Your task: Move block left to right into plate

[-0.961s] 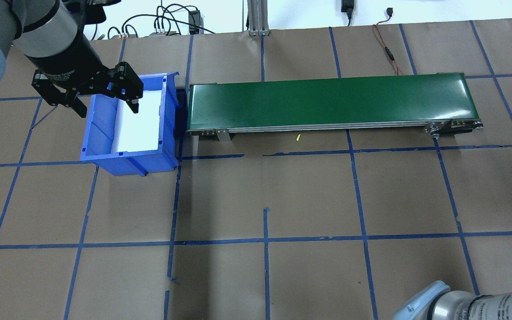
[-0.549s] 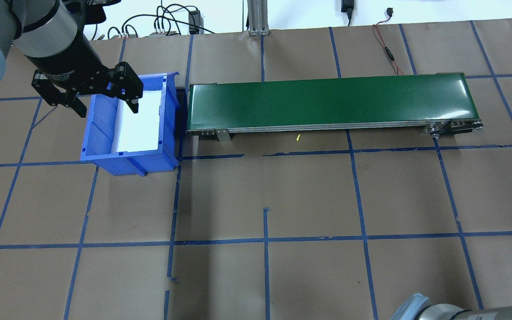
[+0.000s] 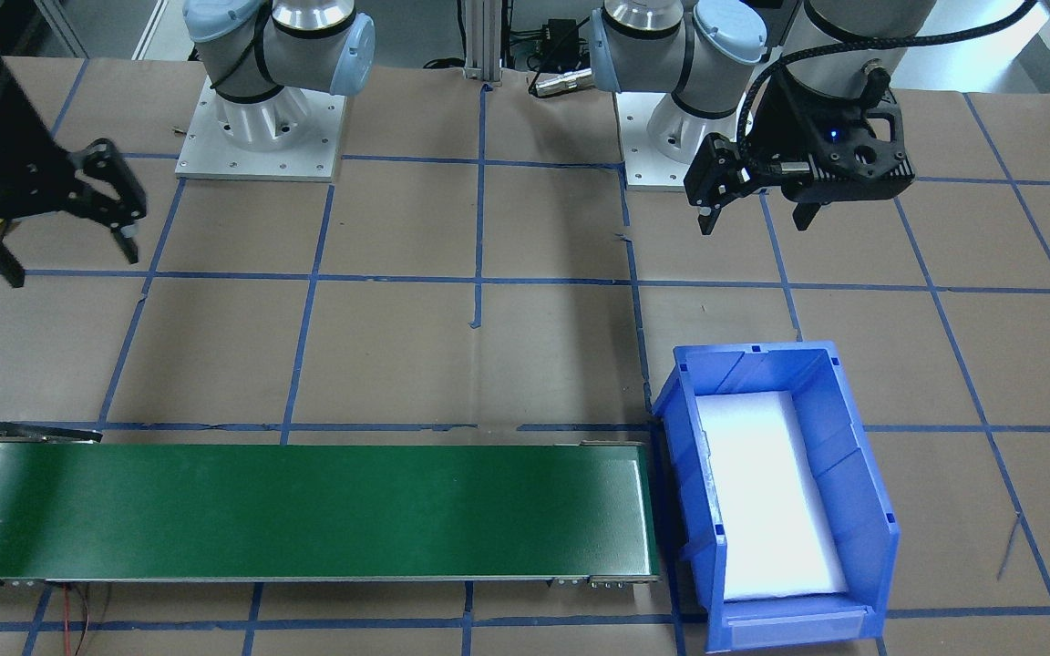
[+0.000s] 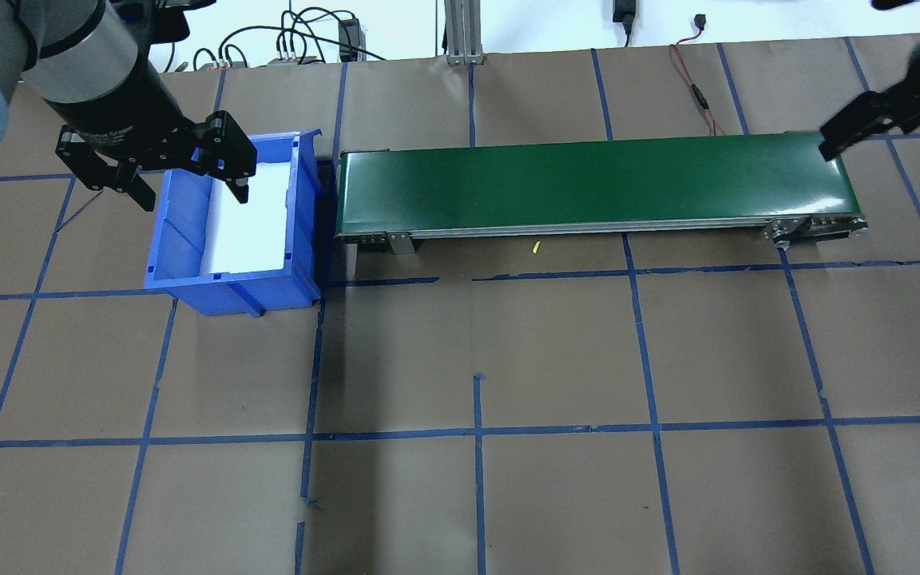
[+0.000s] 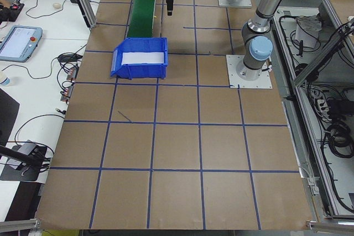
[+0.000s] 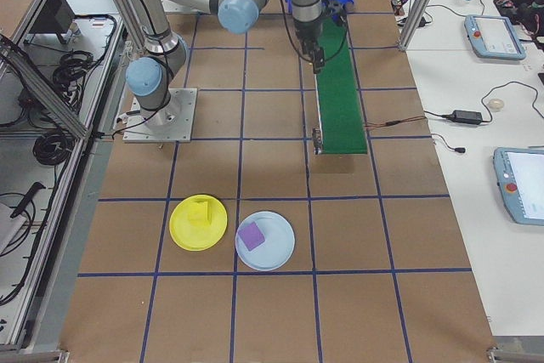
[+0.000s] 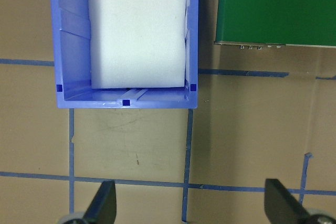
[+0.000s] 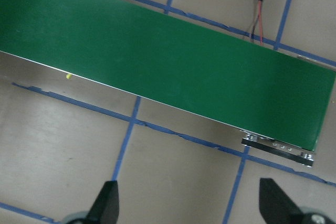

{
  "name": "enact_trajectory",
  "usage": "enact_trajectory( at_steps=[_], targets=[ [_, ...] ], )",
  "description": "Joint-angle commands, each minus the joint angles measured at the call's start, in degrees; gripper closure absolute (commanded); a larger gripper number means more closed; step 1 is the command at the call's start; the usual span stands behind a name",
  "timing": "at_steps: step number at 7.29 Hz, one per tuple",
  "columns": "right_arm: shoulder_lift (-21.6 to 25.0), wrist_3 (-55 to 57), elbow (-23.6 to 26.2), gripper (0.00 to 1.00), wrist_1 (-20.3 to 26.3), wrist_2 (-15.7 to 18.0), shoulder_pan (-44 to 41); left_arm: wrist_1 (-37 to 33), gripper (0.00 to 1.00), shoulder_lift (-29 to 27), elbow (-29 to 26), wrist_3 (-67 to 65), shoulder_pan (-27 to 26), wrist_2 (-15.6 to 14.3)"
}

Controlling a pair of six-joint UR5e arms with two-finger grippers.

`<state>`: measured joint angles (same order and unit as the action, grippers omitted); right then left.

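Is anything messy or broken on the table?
Only small things. A tiny yellow crumb lies on the brown paper just beside the green belt, maybe a scrap of foam. The blue tape line near it is ragged and broken. Nothing looks spilled or tipped over.

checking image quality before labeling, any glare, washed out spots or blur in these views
Overhead exterior: glare streaks on the conveyor belt ends, and the white foam in the blue bin is washed out. Front-facing: foam again blown out, sheen on the belt's left end. Left wrist: tool fingertips soft, out of focus. Right wrist: fingertips equally blurred; belt sharp.
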<state>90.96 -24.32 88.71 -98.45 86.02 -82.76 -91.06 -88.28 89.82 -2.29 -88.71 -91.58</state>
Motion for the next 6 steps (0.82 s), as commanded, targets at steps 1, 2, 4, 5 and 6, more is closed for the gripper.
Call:
enact_trajectory(
  at_steps=[1,2,4,5,6],
  targets=[
    [-0.78,11.38,-1.01,0.0,2.47,0.02,-7.49,0.0,0.0,-0.05,0.0,0.09,0.03,-0.17],
    [-0.27,11.31,0.4,0.0,2.73,3.33,-9.07,0.0,0.0,-0.05,0.0,0.09,-0.06,-0.18],
    [-0.09,11.31,1.37,0.0,3.17,5.04,-9.08,0.0,0.0,0.04,0.0,0.0,-0.15,0.0],
    [-0.09,11.31,1.38,0.0,3.43,5.13,-9.0,0.0,0.0,0.04,0.0,0.0,-0.15,0.0],
    [-0.17,11.31,1.38,0.0,4.48,5.21,-8.82,0.0,0.0,0.04,0.0,0.0,-0.15,0.0]
  ],
)
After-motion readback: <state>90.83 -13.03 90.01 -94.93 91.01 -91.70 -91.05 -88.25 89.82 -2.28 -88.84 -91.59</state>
